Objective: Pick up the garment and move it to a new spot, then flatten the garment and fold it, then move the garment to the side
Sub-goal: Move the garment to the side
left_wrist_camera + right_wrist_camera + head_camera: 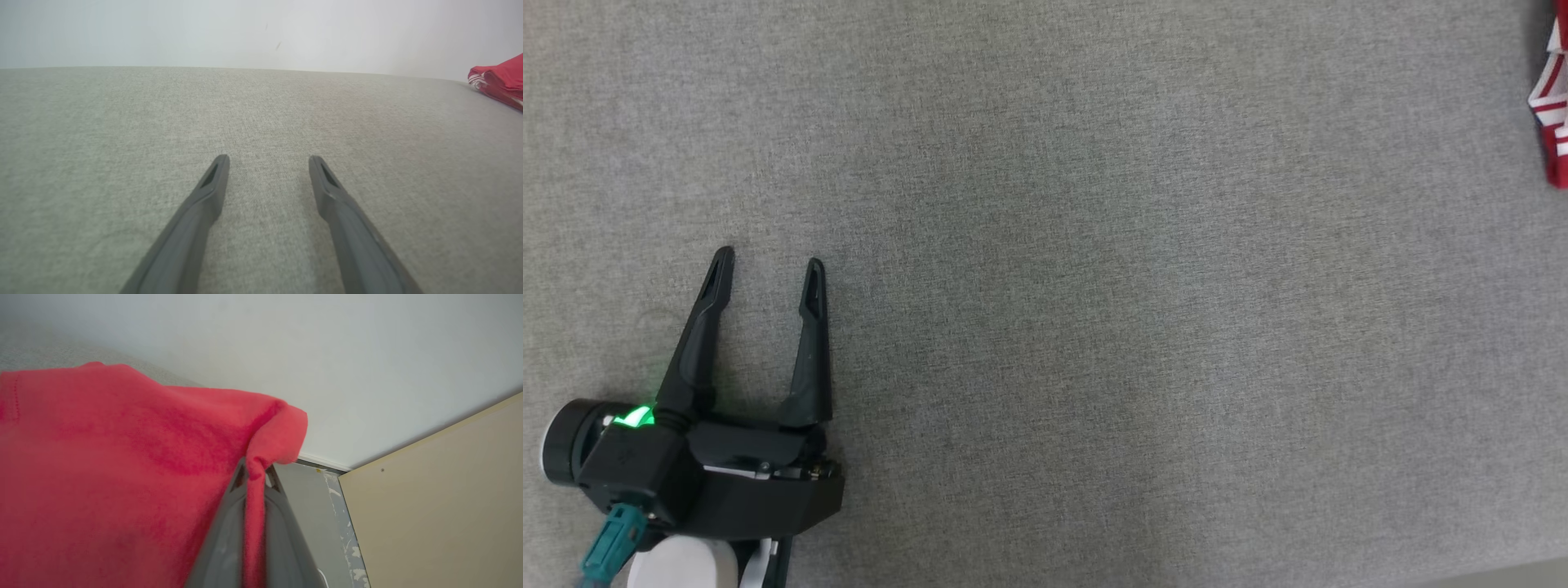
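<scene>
Red fleece garment point(122, 465), pinched at a fold near one edge by my right gripper point(255, 473), jaws clenched tight on the cloth. In the right wrist view the bulk drapes off to the left of the fingers.

Head view: red cloth with white stripes at the far right edge, over the grey fabric table point(1094, 327). I take it for the same garment; resting or lifted, cannot tell.

Left gripper point(768, 260) at lower left, jaws spread wide, nothing between them, low over bare table.

Garment lies well off to my right. Right arm has it; left is well apart. Long axis unreadable, too little shows.

Judgement: carrying step, the right arm's job. Left comes in for the flattening.
</scene>
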`<state>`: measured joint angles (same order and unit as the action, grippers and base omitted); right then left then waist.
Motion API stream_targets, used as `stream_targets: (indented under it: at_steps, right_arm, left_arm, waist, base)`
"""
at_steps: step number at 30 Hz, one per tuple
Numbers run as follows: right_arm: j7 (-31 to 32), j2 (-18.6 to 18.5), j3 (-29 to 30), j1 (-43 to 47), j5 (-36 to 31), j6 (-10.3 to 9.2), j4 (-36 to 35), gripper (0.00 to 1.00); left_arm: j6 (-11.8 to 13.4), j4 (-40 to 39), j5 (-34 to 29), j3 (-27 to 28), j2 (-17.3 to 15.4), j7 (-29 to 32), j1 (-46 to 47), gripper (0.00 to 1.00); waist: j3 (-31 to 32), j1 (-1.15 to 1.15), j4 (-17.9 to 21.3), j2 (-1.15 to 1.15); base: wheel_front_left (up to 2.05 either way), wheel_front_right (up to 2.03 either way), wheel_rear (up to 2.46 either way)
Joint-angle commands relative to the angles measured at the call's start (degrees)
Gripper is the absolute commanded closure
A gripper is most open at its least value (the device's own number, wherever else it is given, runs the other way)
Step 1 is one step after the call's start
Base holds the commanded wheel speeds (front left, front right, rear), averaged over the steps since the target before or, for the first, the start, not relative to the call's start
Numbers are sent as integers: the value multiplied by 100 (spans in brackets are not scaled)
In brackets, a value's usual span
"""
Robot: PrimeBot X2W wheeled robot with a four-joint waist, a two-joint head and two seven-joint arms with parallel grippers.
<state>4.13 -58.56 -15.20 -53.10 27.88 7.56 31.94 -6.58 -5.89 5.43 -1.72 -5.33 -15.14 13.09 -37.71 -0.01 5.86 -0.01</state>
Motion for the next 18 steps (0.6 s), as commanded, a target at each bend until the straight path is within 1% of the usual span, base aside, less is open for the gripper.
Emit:
stream_targets:
  at_steps: [1, 2, 3, 6, 10, 12, 13, 18]
  right_arm:
    - [-81, -32, -33, -136, 27, -19, 114, 75]
    - [-81, -32, -33, -136, 27, -19, 114, 75]
    - [-99, -48, -67, -171, 1, -19, 200, 0]
    - [-281, -35, -125, -317, -147, -19, 473, 0]
    - [-752, 171, -132, -449, -275, -19, 759, 0]
    - [-987, 256, -185, -493, -333, -19, 817, 0]
    - [-1223, 369, -229, -527, -348, -19, 850, 0]
    - [-1618, 738, -389, -462, -372, -19, 754, 0]
  left_arm:
    - [-21, 154, -46, -78, 36, 5, 172, 0]
    - [-21, 154, -46, -78, 36, 5, 172, 0]
    - [-20, 156, -45, -84, 41, 5, 179, 0]
    - [-21, 205, -35, -93, 55, 5, 187, 0]
    - [-1, 244, 9, -30, 61, 5, 124, 0]
    - [8, 274, 21, -16, 70, 5, 62, 0]
    - [25, 306, 59, 5, 86, 5, -23, 0]
    - [73, 418, 119, 94, 125, 1, -270, 0]
  waist:
    - [-34, 1, -22, 1]
    - [-34, 1, -22, 1]
    - [-44, 1, -32, 1]
    - [-16, 1, -73, 1]
    - [185, 1, -104, 1]
    - [360, 1, -126, 1]
    - [579, 1, -156, 1]
    - [1185, 1, -252, 1]
  base:
    - [0, 0, 0]
    - [0, 0, 0]
    - [0, 0, 0]
    - [0, 0, 0]
    - [0, 0, 0]
    - [0, 0, 0]
    - [0, 0, 0]
    - [0, 0, 0]
